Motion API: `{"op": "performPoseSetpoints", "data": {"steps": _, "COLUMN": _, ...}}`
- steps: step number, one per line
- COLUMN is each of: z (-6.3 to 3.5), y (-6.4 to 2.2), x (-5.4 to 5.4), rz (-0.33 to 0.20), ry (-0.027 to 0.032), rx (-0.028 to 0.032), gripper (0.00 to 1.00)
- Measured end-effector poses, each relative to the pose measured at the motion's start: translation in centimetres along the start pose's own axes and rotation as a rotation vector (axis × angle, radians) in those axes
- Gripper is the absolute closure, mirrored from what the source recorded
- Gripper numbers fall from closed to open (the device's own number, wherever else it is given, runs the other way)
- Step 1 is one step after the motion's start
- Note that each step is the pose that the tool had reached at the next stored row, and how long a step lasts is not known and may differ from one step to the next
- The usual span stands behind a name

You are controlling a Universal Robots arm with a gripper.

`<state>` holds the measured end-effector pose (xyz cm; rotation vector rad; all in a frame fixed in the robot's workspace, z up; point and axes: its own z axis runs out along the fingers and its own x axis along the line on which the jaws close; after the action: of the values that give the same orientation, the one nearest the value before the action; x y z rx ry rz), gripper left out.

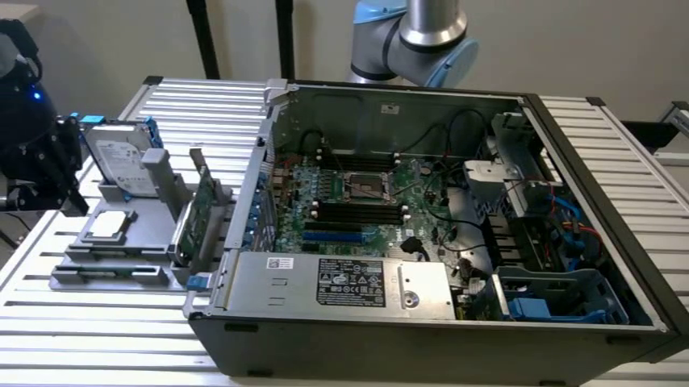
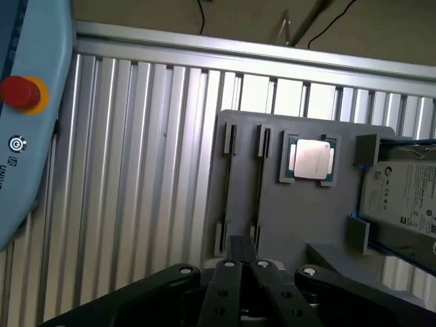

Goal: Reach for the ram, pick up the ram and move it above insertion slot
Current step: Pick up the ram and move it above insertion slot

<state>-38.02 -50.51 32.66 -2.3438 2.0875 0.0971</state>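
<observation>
Our black two-fingered pincer [image 2: 240,253] has its fingers [image 2: 227,289] drawn together to a point. We see no gap between them and nothing held there. Past its tip lies the flat grey plastic holder [image 2: 272,225] on the ribbed aluminium table [image 2: 136,170]. Two long narrow slots [image 2: 229,180] run along the holder, beside a square silver processor [image 2: 311,159] and a labelled silver hard drive [image 2: 402,197]. In the exterior view the ram [image 1: 189,232], a long thin green circuit-board stick, stands on edge in that holder. It is in one of the narrow slots at the front, left of the open black computer case [image 1: 431,339], well apart from the black motherboard slots [image 1: 356,211]. The silver-and-blue arm [image 1: 425,32] rises behind the case.
</observation>
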Motion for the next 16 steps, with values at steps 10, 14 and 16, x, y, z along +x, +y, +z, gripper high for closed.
{"op": "performPoseSetpoints", "data": {"steps": 10, "z": 0.01, "y": 0.44, "x": -0.19, "rz": -0.005, "ry": -0.002, "rx": 0.0064, "gripper": 0.7}}
{"op": "performPoseSetpoints", "data": {"steps": 14, "z": 0.36, "y": 0.44, "x": -0.17, "rz": -0.005, "ry": -0.0019, "rx": 0.0076, "gripper": 0.58}}
{"op": "performPoseSetpoints", "data": {"steps": 16, "z": 0.72, "y": 0.45, "x": -0.15, "rz": -0.004, "ry": -0.0019, "rx": 0.0078, "gripper": 0.58}}
